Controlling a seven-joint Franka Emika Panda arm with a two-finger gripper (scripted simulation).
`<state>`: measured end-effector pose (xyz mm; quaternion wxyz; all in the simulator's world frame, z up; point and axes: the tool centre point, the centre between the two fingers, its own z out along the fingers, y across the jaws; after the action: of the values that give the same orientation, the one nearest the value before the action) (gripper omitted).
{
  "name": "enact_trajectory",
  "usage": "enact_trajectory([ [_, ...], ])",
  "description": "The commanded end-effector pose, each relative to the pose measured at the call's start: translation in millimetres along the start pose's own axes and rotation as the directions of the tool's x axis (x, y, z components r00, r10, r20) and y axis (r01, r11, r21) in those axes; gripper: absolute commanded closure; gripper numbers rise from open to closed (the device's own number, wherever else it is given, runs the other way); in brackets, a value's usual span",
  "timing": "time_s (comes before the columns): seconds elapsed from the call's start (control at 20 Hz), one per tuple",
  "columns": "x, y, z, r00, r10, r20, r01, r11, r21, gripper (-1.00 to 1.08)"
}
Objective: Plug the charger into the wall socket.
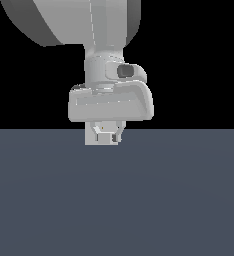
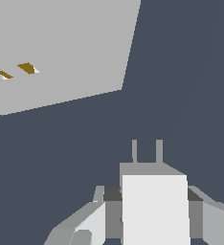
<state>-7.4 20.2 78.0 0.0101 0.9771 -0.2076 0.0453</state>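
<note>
The pincer (image 1: 104, 136) sits just above centre of the exterior frame, hanging off the big grey arm that fills the upper middle. It's closed down on the charger (image 2: 154, 206), with a finger (image 2: 87, 222) pressed to each side of the white block. That side grip looks deliberate, since it leaves the front face and its pins free to go in first.

The dark blue-grey surface (image 1: 179, 200) takes up the whole lower half of the exterior frame, and the pincer's tips hang right at its far edge line. It's hard to tell whether they're touching it or just above it.

Next down in size is the wall socket (image 2: 61, 48), a flat pale grey plate that shows in the wrist view and, partly hidden behind the pincer, in the exterior one. It's well apart from the charger and off to one side of where the pins point, so nothing is lined up yet. Its two small brownish slots (image 2: 27, 68) sit near one edge of what's visible.

The two prongs (image 2: 134, 150) stick straight out ahead of the block, side by side. Best guess is that the arm needs to swing the charger across and square it to the slots before pushing in. A tilted approach would probably jam the pins on the plate face.
</note>
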Motion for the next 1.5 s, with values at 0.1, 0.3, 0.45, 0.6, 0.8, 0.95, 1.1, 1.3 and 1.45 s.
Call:
enact_trajectory([
  [0.1,2.0,-23.9,-11.9,0.993,-0.118,0.0,0.118,0.993,0.011,1.08],
  [0.3,1.3,-38.1,-18.9,0.983,-0.185,0.0,0.185,0.983,0.018,1.08],
  [0.45,0.6,-44.5,-22.0,0.977,-0.215,0.0,0.215,0.976,0.021,1.08],
  [0.6,0.0,-47.1,-23.2,0.974,-0.227,0.0,0.227,0.974,0.022,1.08],
  [0.8,-0.2,-45.5,-22.3,0.976,-0.22,0.0,0.22,0.975,0.021,1.08],
  [0.95,-0.2,-45.3,-22.2,0.976,-0.219,0.0,0.219,0.976,0.021,1.08],
  [1.1,0.0,-45.1,-22.3,0.976,-0.219,0.0,0.219,0.976,0.021,1.08],
  [1.3,4.4,-46.0,-21.8,0.976,-0.219,0.0,0.219,0.976,0.021,1.08],
  [1.45,11.4,-47.5,-21.1,0.976,-0.219,0.0,0.219,0.976,0.021,1.08],
])
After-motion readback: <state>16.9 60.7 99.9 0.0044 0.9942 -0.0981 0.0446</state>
